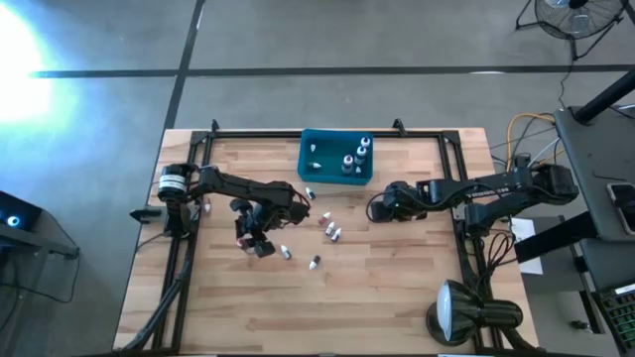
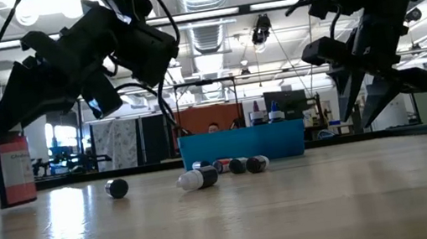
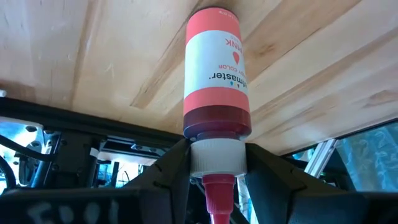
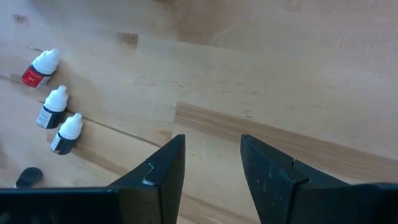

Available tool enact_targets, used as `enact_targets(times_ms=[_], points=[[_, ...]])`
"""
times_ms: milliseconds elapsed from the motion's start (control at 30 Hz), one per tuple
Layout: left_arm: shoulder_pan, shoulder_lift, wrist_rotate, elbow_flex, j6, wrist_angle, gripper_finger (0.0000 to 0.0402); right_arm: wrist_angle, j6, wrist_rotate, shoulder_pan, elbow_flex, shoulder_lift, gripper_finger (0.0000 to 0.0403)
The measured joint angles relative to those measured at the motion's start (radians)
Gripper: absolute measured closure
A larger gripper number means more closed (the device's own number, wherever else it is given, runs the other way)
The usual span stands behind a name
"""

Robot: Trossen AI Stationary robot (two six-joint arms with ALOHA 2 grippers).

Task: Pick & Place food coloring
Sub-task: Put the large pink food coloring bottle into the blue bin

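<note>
Left tool [image 3: 214,168] clamps a pink bottle [image 3: 216,74] over the plank table [image 1: 397,297]; right tool [image 4: 211,168] gapes empty.

The left arm reaches from the tabletop's left edge toward the middle, its elbow bent and its wrist turned downward. Its tool [image 1: 254,241] hangs above the tabletop [image 1: 397,297], and its 2 fingers [image 3: 168,168] are closed on the white cap of a pink food coloring bottle [image 3: 217,74], which points away from the wrist.

The right arm stretches in from the right edge, lying nearly level and pointing left. Its tool [image 1: 375,207] sits above bare wood right of centre, raised clear of the surface in the low view [image 2: 359,72]. Its 2 fingers [image 4: 165,171] stand parted with nothing between them.
</note>
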Motion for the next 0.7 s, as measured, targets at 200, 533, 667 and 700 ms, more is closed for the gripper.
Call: enact_targets(times_ms=[200, 533, 667, 700], points=[[0.0, 0.0, -0.04, 0.0, 0.006, 0.0, 0.0286, 0.0, -0.007, 0.002, 0.0, 0.0, 0.0, 0.0255], [0.001, 0.0, -0.041, 0.0, 0.015, 0.003, 0.0286, 0.0, -0.019, 0.002, -0.001, 0.0, 0.0, 0.0255], [0.002, 0.0, -0.04, 0.0, 0.011, 0.008, 0.0286, 0.0, -0.025, 0.003, -0.001, 0.0, 0.0, 0.0255], [0.002, 0.0, -0.039, 0.0, 0.011, 0.008, 0.0286, 0.0, -0.025, 0.003, -0.001, 0.0, 0.0, 0.0255]])
